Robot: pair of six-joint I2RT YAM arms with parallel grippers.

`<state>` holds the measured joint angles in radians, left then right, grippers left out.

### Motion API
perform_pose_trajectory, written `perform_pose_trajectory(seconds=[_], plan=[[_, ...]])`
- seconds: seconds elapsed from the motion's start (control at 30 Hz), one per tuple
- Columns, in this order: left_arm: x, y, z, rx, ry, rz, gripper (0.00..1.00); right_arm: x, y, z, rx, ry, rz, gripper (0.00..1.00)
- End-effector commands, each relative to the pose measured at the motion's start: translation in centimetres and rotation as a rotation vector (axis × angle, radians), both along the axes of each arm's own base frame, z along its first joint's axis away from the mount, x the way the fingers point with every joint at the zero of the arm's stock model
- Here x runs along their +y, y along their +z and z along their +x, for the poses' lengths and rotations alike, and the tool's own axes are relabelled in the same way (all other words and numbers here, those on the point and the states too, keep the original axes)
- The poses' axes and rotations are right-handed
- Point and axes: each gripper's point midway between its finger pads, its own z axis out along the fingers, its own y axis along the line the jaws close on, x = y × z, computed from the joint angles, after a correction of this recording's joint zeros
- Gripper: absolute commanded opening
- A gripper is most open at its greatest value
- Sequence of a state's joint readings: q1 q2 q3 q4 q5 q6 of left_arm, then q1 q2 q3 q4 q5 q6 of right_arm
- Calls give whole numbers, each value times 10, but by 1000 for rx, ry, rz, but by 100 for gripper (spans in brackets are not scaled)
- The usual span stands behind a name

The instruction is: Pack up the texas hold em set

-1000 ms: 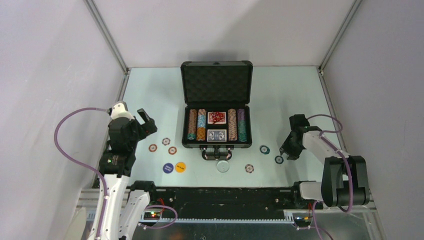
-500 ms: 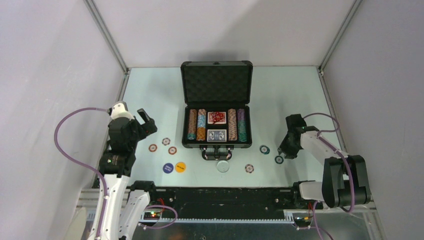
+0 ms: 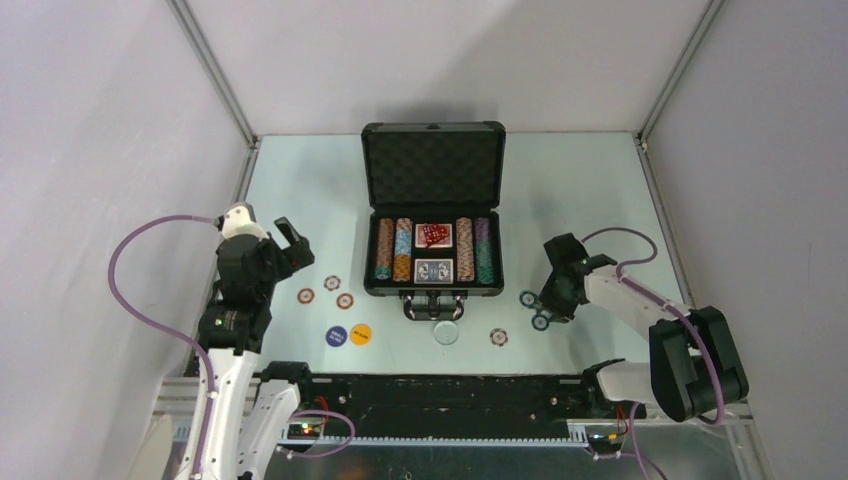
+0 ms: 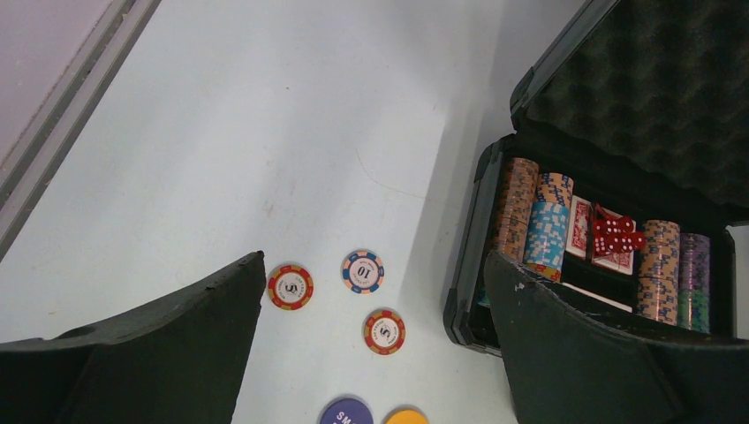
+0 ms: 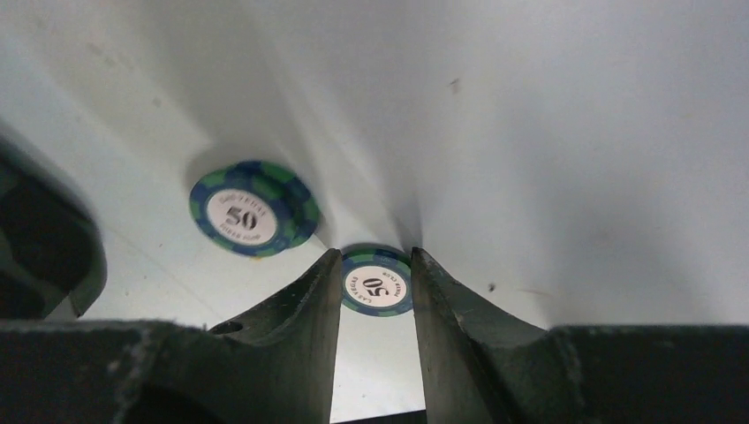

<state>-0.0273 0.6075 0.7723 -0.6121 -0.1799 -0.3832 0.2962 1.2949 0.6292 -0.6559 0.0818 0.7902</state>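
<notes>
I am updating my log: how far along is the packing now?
Done: the case holds chip rows, two decks, red dice. In hand: the right gripper pinches a 50 chip. Left: two more 50 chips, four more loose chips, three round buttons, closing the lid.

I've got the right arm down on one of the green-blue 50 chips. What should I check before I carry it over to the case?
1. Grip: the right gripper has a finger against each edge of the held 50 chip: ok.
2. Held chip lifted off the table: not yet.
3. The other 50 chips lie apart from the fingers and are not caught: ok.
4. The case is open with its lid upright: ok.
5. Free room in the chip rows: cannot tell; they look full from above.
6. The left gripper is open, empty and off to the left of the case, out of the path: ok.
</notes>
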Motion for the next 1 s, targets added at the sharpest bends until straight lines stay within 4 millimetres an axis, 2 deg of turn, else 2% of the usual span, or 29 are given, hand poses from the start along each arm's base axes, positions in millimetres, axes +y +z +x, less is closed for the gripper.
perform_pose_trajectory(seconds=[0.0,0.33,0.57,0.73,0.8,0.97], plan=[[2,6,2,-26,-3,19,98,17,-23,-37,128,-2,29,39],[2,5,2,-23,-3,19,98,47,-20,-43,122,56,44,38],[2,6,2,-23,-5,18,98,69,-14,-31,105,116,24,38],[3,6,1,-28,-1,20,98,69,0,-19,53,142,-48,39],[3,6,1,-27,0,21,98,65,8,-15,30,148,-68,42],[3,7,2,-28,-1,20,98,65,26,-2,-35,177,-70,61]])
